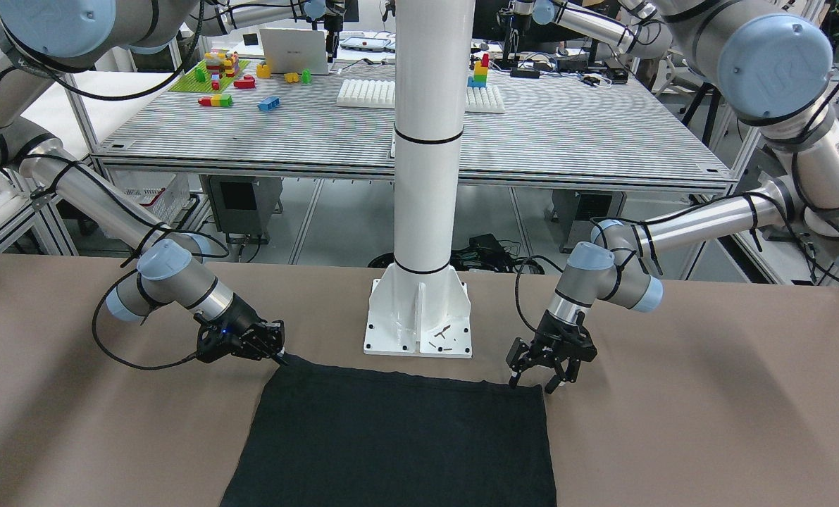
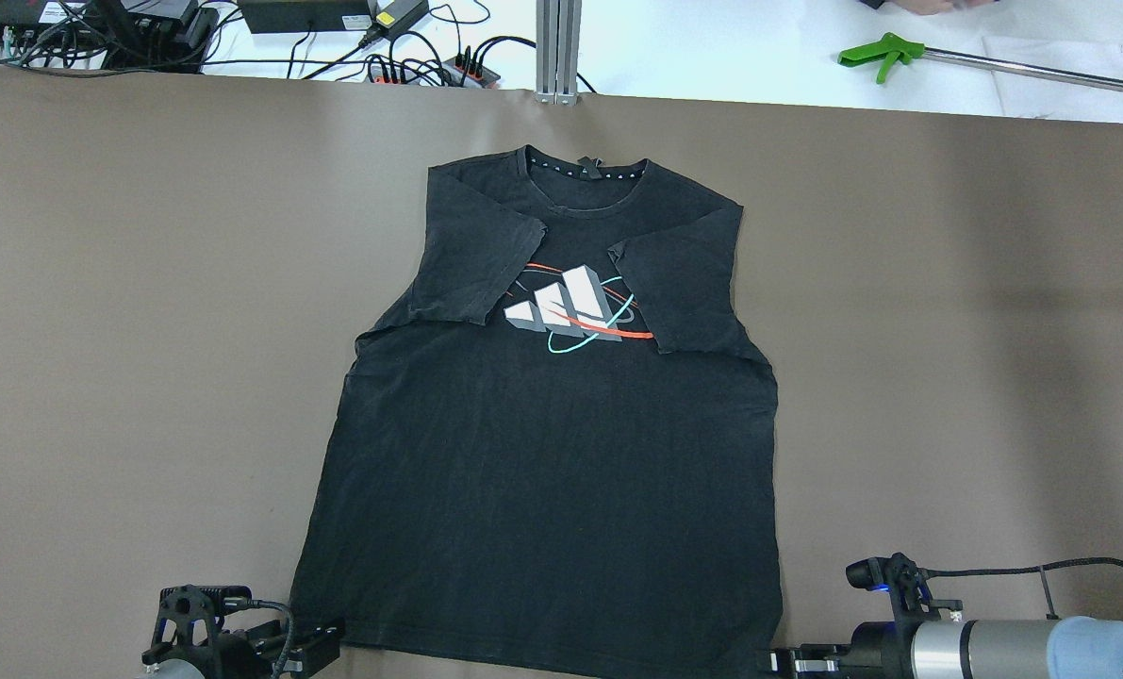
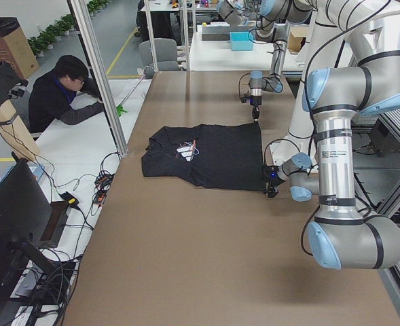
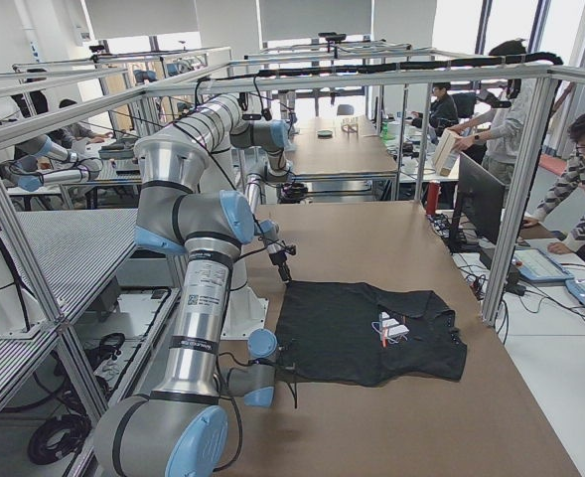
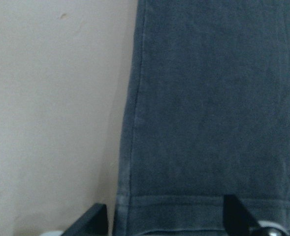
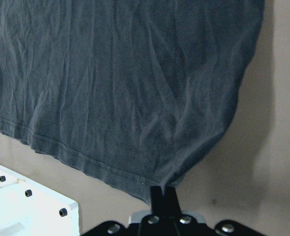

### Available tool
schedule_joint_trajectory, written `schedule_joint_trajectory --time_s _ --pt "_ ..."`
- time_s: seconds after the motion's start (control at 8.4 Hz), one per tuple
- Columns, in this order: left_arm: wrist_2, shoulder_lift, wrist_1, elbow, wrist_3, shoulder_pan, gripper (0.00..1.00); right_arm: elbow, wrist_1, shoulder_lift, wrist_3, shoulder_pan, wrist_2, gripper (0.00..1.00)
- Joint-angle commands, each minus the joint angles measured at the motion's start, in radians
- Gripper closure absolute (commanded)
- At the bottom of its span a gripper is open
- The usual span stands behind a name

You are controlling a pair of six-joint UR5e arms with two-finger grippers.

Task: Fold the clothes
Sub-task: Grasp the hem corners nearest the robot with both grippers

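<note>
Across the table, on the front-facing camera, I see the black T-shirt (image 1: 398, 436) lying flat on the brown table (image 1: 708, 422), its hem (image 1: 405, 374) toward the robot's base. My right gripper (image 1: 278, 355), on this view's left, sits pinched at one hem corner. My left gripper (image 1: 533, 384) hangs with its fingers spread over the other corner, nothing in it.

From overhead, the shirt's long axis runs straight away from the robot: hem nearest, collar (image 2: 585, 174) far, sleeves (image 2: 481, 255) folded inward beside the chest print (image 2: 570, 306). Each gripper sits at its own hem corner, so neither arm is nearer.

Through the left wrist camera, both fingers (image 5: 96, 221) straddle the hem stitching near the side edge, gaping, not closed on cloth.

Through the right wrist camera, the fingers (image 6: 163, 194) are pressed together on the corner, cloth puckering toward them. I judge the fold must carry the hem forward toward the collar.
</note>
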Motion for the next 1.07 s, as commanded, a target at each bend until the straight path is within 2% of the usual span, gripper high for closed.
schedule_joint_trajectory --time_s 0.0,0.36,0.48,0.71,0.95 --pt "0.0 -0.021 -0.002 -0.001 0.002 -0.001 1.0 0.0 0.0 0.0 0.0 0.0 0.001 1.0" --pt "-0.029 -0.021 -0.001 -0.046 0.003 -0.008 1.0 0.003 0.002 0.002 0.0 0.0 0.001 1.0" --pt "-0.065 -0.013 -0.001 -0.076 0.005 -0.018 1.0 0.011 0.002 0.002 0.0 0.001 0.002 1.0" --pt "-0.16 -0.003 0.001 -0.153 0.015 -0.102 1.0 0.069 0.003 -0.009 0.001 0.009 0.02 1.0" --pt "-0.295 -0.004 -0.004 -0.243 0.017 -0.179 1.0 0.164 0.008 -0.064 0.034 0.012 0.043 1.0"
